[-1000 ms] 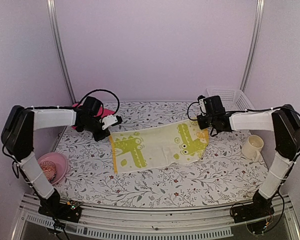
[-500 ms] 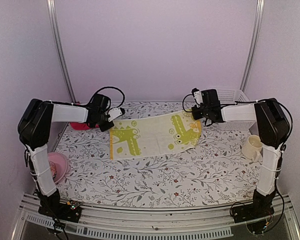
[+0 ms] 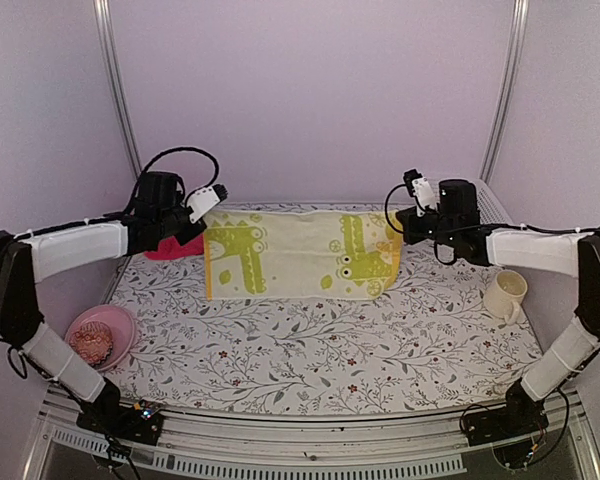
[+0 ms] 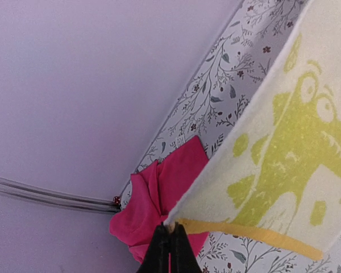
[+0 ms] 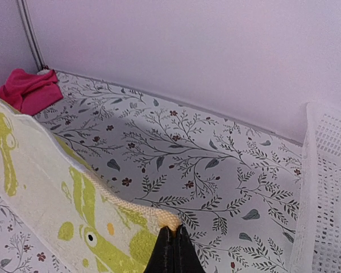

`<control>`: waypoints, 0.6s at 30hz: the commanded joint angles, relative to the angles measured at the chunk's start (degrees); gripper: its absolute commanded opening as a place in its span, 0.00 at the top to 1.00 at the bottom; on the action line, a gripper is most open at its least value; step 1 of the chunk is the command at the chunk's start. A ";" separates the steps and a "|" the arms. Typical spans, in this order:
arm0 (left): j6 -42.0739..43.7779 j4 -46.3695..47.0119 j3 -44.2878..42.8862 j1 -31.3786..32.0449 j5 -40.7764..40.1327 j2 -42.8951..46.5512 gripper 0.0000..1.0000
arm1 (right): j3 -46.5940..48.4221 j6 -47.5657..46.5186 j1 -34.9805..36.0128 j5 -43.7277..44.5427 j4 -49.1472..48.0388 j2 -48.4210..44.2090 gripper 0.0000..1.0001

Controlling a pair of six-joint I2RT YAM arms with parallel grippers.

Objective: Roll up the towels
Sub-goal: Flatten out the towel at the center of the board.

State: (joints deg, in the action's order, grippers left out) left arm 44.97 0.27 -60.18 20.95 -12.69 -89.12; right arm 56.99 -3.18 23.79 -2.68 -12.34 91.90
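Observation:
A yellow-green towel (image 3: 295,255) with crocodile figures hangs stretched between both arms above the far part of the table. My left gripper (image 3: 204,215) is shut on its left top corner, seen pinched in the left wrist view (image 4: 171,228). My right gripper (image 3: 399,225) is shut on the right top corner (image 5: 171,223). The towel's lower edge hangs down toward the table. A crumpled pink towel (image 3: 170,246) lies at the far left corner, behind the left arm; it also shows in the left wrist view (image 4: 159,196) and the right wrist view (image 5: 29,90).
A pink bowl (image 3: 105,335) with something in it sits at the near left. A cream mug (image 3: 505,294) stands at the right. A white mesh basket (image 3: 485,200) is at the far right corner. The table carries a floral-print cover (image 3: 330,350).
Both grippers have lifted the yellow-green towel up and back and pulled it taut; it hung lower between them a second ago. The arms have risen.

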 commanded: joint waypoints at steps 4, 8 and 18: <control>0.37 -6.23 13.19 0.12 15.16 24.03 1.00 | -13.18 3.06 6.50 7.21 -3.38 -19.65 0.98; 0.76 -11.66 16.31 0.06 21.44 35.38 1.00 | -19.07 6.39 11.25 11.56 -1.14 -30.83 0.98; -4.46 -13.67 13.27 0.06 22.32 33.24 1.00 | -17.11 9.01 15.06 26.06 2.66 -29.35 0.98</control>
State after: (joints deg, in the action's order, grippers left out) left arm 43.05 -13.23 -45.39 20.97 10.81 -48.84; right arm 37.45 4.40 39.99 14.44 -11.33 56.45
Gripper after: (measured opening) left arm 0.008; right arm 0.019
